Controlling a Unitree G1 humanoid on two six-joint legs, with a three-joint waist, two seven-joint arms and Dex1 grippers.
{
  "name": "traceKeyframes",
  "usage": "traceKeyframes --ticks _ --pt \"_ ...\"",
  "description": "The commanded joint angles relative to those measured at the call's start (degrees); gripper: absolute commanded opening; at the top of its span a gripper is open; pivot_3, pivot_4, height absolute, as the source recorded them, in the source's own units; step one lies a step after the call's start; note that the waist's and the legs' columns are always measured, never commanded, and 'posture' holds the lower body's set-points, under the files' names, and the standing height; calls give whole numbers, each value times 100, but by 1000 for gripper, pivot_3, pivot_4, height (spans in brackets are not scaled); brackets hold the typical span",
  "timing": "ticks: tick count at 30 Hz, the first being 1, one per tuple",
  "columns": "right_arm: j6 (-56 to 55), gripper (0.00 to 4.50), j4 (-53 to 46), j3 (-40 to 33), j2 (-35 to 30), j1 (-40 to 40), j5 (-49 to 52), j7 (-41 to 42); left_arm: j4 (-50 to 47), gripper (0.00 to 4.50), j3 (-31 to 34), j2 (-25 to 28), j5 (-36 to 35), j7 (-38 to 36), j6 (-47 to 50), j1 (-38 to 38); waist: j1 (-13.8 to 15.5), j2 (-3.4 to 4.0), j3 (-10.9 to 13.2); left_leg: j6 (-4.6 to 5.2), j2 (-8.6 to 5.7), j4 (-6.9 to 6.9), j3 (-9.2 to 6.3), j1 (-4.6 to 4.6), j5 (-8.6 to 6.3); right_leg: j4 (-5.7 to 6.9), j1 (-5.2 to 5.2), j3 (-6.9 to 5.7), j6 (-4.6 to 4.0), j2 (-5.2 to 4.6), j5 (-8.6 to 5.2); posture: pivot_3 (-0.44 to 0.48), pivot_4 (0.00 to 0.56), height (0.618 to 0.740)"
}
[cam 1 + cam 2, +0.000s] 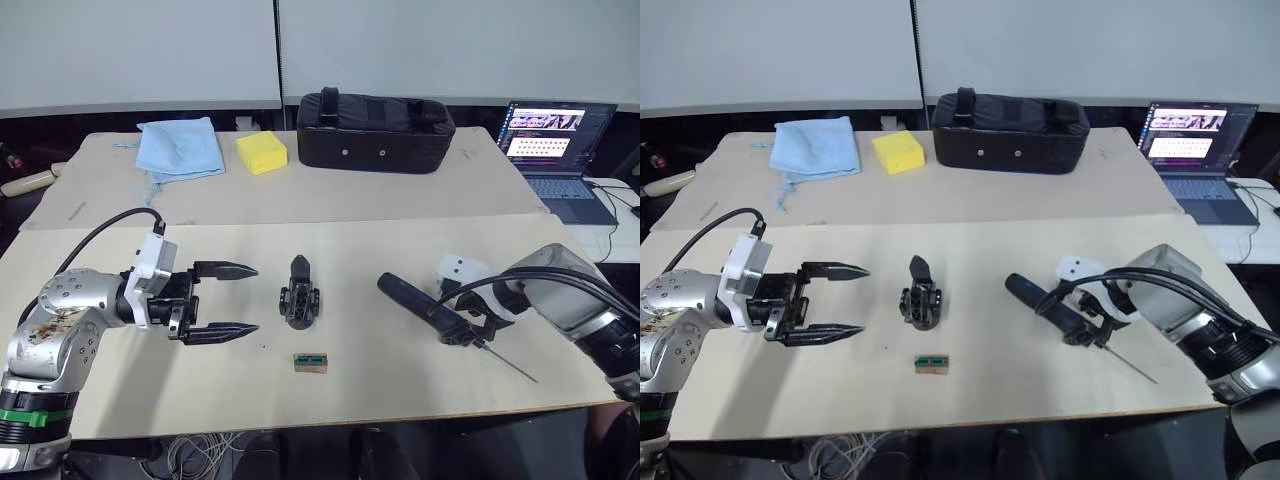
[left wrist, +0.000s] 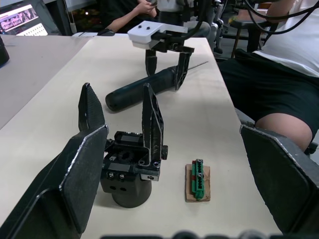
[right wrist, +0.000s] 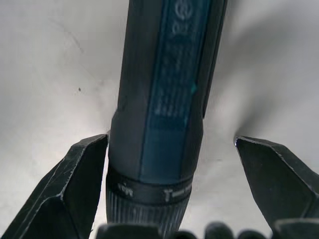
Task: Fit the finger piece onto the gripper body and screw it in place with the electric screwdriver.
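Gripper body [image 1: 300, 304] upright on worktop [image 1: 380, 215], finger piece [image 2: 151, 119] seated, awaiting screw. Left gripper [image 1: 222, 300] beside body, jaws wide, empty. Right gripper [image 3: 169, 174] astride electric screwdriver [image 1: 430, 308], jaws open, no grip yet.

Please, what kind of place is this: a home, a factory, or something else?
Probably an office or lab used as a robot workbench. An open laptop stands on a side desk, whiteboard-like panels line the wall, and a seated person is beside the paper-covered table.

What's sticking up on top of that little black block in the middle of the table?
A pointed black finger piece stands upright on the gripper body, with a second one beside it. Whether screws hold them cannot be seen; the joint is covered.
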Motion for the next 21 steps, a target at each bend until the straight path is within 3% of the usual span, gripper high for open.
traceKeyframes --ticks 1,4,7,12,16,21 --pt "184 4469 -7 247 2 -129 -239 54 -253 4500 45 7 -91 22 -16 46 -8 -6 -4 0 0 0 1 0 0 0 0 0 0 0 0 0 150 740" --pt "101 4469 -57 418 -93 -115 -360 213 -310 4500 55 7 -106 46 4 91 -11 -15 -9 0 0 0 1 2 0 0 3 0 0 -1 0 0 150 740" --pt "31 3670 -37 474 -141 -102 -464 301 -318 4500 68 22 -109 44 9 107 13 -19 -12 0 0 1 1 3 0 -1 3 -1 0 -2 0 0 150 740" --pt "-234 1970 -34 425 -232 -69 -597 442 -300 4500 74 40 -96 34 0 94 26 -21 -13 0 -1 1 2 3 0 -1 3 0 0 -3 0 0 150 740" --pt "-92 1928 -192 -384 -254 35 -109 468 -288 4500 92 55 -95 32 0 85 46 -22 -13 0 -1 1 2 2 0 -1 3 -1 0 -3 0 0 150 740" --pt "945 1928 -334 -2237 -177 99 1198 550 -147 4500 221 120 -82 17 -13 109 43 -20 -11 0 -1 1 6 -1 0 1 -3 4 -1 -2 5 0 150 740"
